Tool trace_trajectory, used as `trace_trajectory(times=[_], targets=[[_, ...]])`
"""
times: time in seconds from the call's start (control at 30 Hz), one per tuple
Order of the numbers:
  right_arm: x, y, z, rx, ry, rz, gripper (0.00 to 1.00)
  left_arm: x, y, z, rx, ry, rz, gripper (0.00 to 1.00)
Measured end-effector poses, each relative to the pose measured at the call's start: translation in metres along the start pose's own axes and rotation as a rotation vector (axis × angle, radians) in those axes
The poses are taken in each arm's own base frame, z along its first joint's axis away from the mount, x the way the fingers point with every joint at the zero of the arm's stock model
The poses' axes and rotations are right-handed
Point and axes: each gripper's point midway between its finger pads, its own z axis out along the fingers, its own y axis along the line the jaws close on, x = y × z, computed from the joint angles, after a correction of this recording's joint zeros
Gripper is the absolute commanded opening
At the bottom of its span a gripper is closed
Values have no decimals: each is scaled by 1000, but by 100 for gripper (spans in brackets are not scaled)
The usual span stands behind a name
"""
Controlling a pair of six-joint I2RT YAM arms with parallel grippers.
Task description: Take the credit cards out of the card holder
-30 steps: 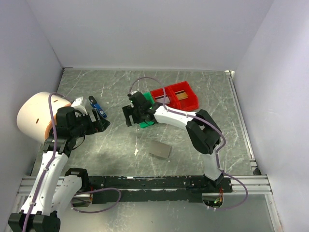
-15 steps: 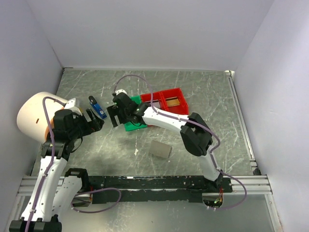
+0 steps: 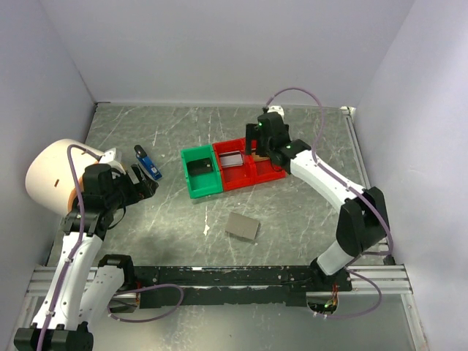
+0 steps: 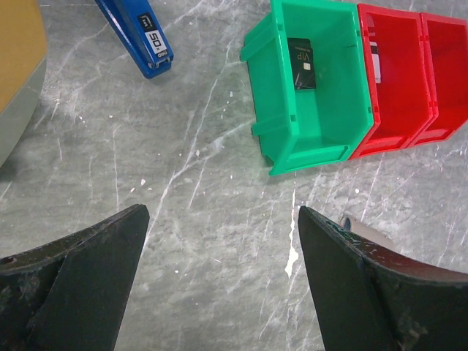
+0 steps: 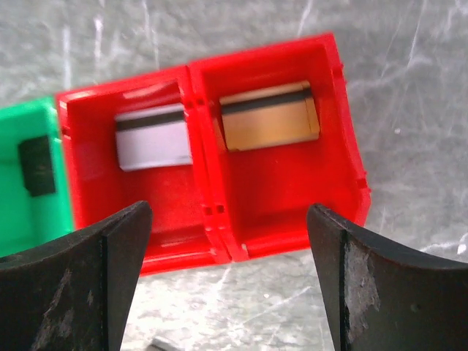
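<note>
The grey card holder [image 3: 242, 226] lies shut and flat on the table, near the front and apart from both grippers. A black credit card [image 4: 303, 63] lies in the green tray [image 3: 202, 183]. A white card with a dark stripe [image 5: 152, 137] leans in the left red tray [image 5: 131, 197]. A gold card [image 5: 269, 117] leans in the right red tray [image 5: 292, 190]. My right gripper [image 5: 228, 212] hangs open over the front edge of the red trays with nothing in it. My left gripper [image 4: 221, 216] stands open over bare table, left of the green tray.
A small blue-and-black gadget [image 3: 148, 162] lies at the left, just beyond my left gripper. A big white and orange dome [image 3: 50, 175] fills the left edge. The three trays stand in a row mid-table, with white walls around the table.
My right arm has swung from the left of the green tray back right to over the red trays, its jaws a little wider. The row of trays has shifted left. The left arm barely moved.
</note>
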Motion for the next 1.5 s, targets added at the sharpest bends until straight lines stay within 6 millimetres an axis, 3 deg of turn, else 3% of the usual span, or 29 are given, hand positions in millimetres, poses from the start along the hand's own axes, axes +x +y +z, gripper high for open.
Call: trace_trajectory(times=[0.1, 0.43, 0.87, 1.03, 1.2, 1.33, 1.5], targets=[[24, -19, 15, 24, 81, 0, 88, 0, 1, 1, -2, 3, -1, 95], [87, -10, 51, -32, 272, -59, 87, 1, 1, 2, -1, 10, -2, 95], [131, 5, 51, -159, 380, -57, 82, 5, 1, 5, 1, 36, -5, 95], [151, 1, 35, -173, 404, -33, 82, 7, 0, 6, 6, 45, -3, 95], [159, -1, 12, -192, 406, -16, 82, 7, 0, 7, 6, 49, -3, 95], [153, -5, -2, -186, 387, -17, 82, 7, 0, 7, 6, 49, -3, 95], [131, -5, -25, -181, 305, -26, 81, 7, 0, 6, 8, 46, -2, 95]])
